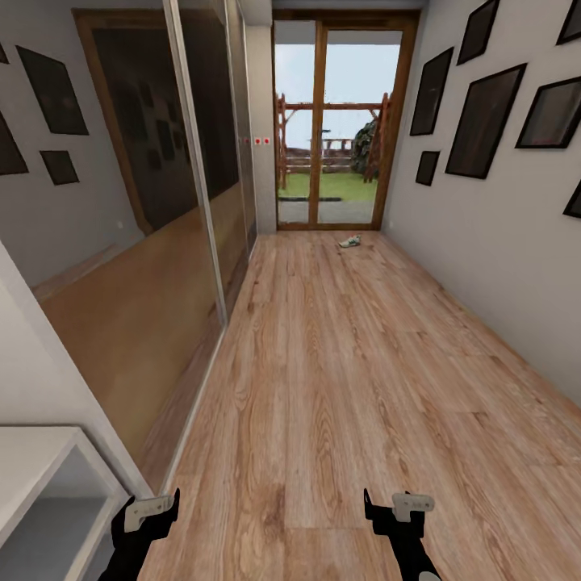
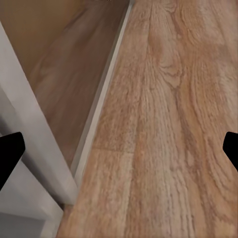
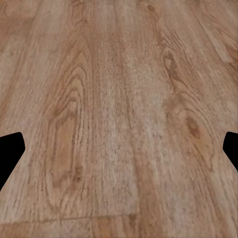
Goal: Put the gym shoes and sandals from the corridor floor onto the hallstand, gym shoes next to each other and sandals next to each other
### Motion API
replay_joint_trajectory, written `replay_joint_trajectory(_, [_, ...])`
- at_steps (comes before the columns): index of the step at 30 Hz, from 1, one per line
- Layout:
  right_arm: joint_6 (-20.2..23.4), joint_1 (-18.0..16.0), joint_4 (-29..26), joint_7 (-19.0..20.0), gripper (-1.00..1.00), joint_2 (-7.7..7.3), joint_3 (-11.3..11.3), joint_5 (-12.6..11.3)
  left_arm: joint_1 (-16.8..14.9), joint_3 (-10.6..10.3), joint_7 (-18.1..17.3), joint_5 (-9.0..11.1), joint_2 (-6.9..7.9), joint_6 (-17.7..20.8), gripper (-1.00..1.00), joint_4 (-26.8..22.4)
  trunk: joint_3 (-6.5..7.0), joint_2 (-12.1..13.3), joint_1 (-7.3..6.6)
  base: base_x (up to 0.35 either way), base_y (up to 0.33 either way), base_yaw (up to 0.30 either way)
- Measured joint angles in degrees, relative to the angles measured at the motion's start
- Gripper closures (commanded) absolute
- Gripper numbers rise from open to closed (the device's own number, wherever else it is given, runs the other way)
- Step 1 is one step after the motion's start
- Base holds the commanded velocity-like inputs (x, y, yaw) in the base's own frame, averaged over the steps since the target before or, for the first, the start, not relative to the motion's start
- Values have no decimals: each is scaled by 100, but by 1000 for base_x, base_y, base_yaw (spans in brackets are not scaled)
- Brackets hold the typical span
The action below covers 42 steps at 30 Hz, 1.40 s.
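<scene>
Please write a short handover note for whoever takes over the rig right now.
Left hand: open, empty, low over the corridor floor.
Right hand: open, empty, also over bare floor.
One gym shoe lies far down the corridor, near the glass door.
White hallstand sits beside the left arm.
Done: nothing visibly placed.
Left: drive to the shoe, find the other shoes, rack them in pairs.

Light brown wood-grain corridor floor [image 1: 347,363] with darker knots and seams. White gym shoe [image 1: 350,241] with green accent. White-grey hallstand [image 1: 36,476]. Black picture frames [image 1: 484,121] on grey wall. Black fingers [image 3: 11,148].
</scene>
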Motion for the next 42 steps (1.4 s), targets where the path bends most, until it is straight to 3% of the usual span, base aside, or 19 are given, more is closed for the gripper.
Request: replay_joint_trajectory(42, [-2,0,5,1,-100,0,0,0,1,5,1,3,0,1,-100,0,0,0,0,98,0,0])
